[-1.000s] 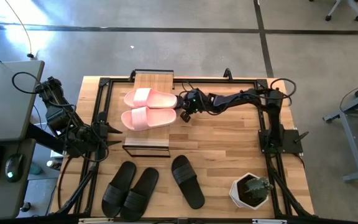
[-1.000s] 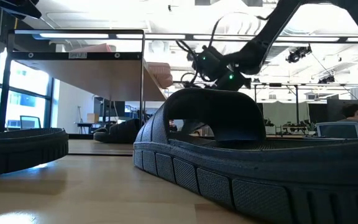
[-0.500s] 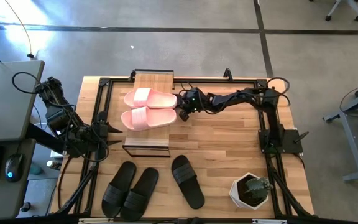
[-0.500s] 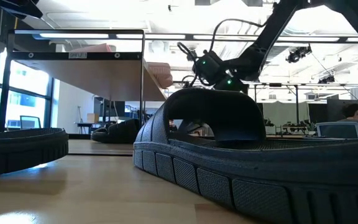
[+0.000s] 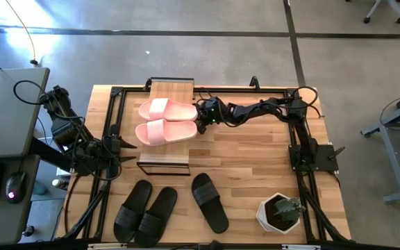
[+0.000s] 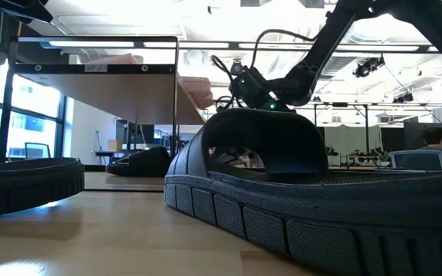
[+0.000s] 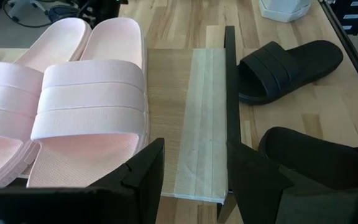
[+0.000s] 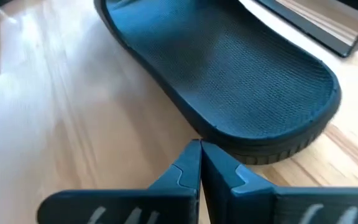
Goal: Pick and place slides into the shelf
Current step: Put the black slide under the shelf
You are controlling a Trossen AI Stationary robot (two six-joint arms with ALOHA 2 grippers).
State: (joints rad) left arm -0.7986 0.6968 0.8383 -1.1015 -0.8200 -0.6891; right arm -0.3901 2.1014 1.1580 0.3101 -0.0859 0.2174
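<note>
Two pale pink slides [image 5: 167, 121] lie side by side on the shelf's plank top [image 5: 172, 89]. A black slide [image 8: 229, 74] lies flat on the table by the shelf's right end and shows under the plank in the low view [image 6: 138, 162]. It is hidden from the high view. My right gripper [image 8: 199, 146] is shut with its tips at this slide's rounded end, and stands at the shelf's right side [image 5: 201, 119]. My left gripper [image 7: 194, 180] waits open at the shelf's left side. Three more black slides [image 5: 157, 214] lie near the front edge. My right gripper's shut fingertips [image 8: 191, 155] meet the side wall of the black slide's rounded end [image 8: 235, 151]. They come slanting down from the table's right side, along the slide's length. The slide rests sole down on the table, its strap outside the wrist view.
A white pot with a green plant [image 5: 281, 212] stands at the front right. Black frame rails [image 5: 113, 125] run along the table's edges. Bare wood lies between the shelf and the front slides. A desk with a mouse [image 5: 12, 186] is off the table's left.
My right gripper, shut throughout, has moved toward the table's left, up to the shelf's right end, and has sunk a little.
</note>
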